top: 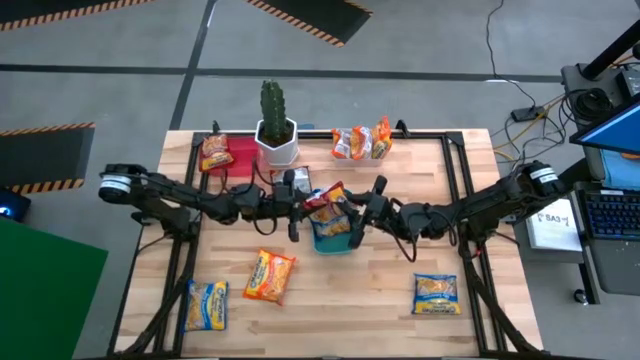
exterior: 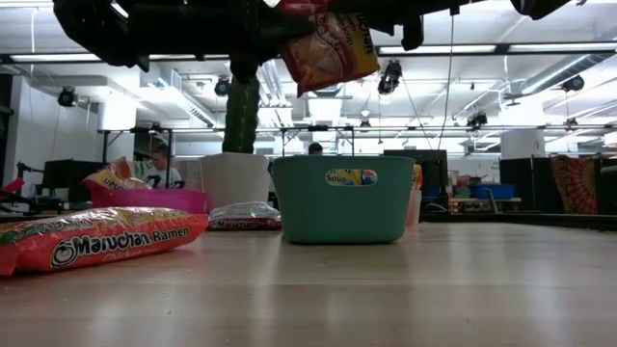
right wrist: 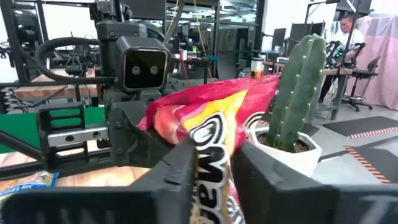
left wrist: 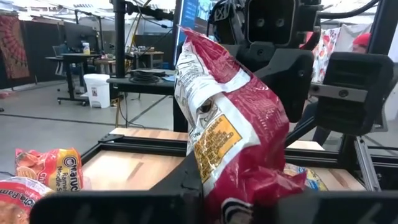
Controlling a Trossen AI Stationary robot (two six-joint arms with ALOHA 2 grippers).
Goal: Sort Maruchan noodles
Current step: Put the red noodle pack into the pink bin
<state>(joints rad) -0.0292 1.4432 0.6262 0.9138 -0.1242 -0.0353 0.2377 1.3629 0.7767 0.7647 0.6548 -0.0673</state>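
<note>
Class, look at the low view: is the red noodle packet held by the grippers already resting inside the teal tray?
No: the red noodle packet hangs in the air, clearly above the rim of the teal tray.

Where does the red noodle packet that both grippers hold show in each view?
High view: the red packet at table centre, over the teal tub, between the left gripper and the right gripper.
Low view: top centre, above the tub.
Left wrist view: centre.
Right wrist view: centre.
Shared landmark: the cactus; absent from the left wrist view.
</note>
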